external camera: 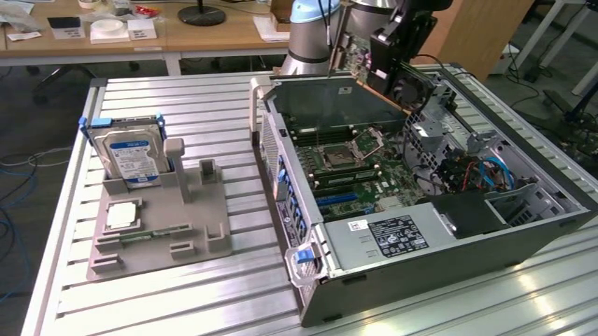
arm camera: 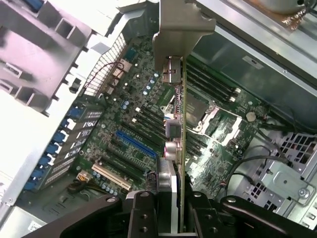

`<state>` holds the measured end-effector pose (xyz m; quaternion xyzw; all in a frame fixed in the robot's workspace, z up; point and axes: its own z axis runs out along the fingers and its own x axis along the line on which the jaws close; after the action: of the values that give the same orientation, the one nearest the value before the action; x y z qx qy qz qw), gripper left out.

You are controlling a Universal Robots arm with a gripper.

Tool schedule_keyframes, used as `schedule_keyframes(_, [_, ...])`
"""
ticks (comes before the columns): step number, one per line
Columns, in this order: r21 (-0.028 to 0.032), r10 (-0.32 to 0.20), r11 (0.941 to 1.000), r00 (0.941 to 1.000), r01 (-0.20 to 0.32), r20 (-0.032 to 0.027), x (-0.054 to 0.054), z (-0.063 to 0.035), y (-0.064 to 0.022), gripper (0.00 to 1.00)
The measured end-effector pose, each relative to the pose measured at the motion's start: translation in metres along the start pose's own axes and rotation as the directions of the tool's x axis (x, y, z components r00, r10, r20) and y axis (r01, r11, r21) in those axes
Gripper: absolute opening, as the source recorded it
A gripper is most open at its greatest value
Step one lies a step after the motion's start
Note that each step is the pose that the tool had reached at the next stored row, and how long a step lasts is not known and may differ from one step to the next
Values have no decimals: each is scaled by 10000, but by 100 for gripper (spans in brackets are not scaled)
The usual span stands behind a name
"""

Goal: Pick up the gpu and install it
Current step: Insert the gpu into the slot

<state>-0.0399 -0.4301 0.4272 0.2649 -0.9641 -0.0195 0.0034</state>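
Observation:
The gpu (arm camera: pixel 179 124) shows edge-on in the wrist view as a thin green card with a silver bracket (arm camera: pixel 179 29) at its far end. My gripper (arm camera: pixel 173 220) is shut on it, one black finger on each side. The card hangs above the motherboard (arm camera: pixel 124 114), apart from it and off to one side of the blue slot (arm camera: pixel 136 144). In the exterior view, the gripper (external camera: pixel 397 38) holds the gpu (external camera: pixel 407 80) over the far end of the open computer case (external camera: pixel 523 238).
A grey fixture (external camera: pixel 201 224) at the exterior view's left holds an upright hard drive (external camera: pixel 131 157) and a small square chip (external camera: pixel 122 215). The case contains a power supply (external camera: pixel 393 234), cables (external camera: pixel 486 171) and a CPU socket (external camera: pixel 341 154). A wooden desk (external camera: pixel 187 35) stands behind.

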Motion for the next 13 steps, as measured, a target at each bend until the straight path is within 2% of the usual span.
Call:
schedule_keyframes(7, [-5,-877,9961,9961,877,-34,0,1,0,28])
schedule_keyframes(13, [-12,-1713,9852,9852,1713,-67,0,2,0,28])
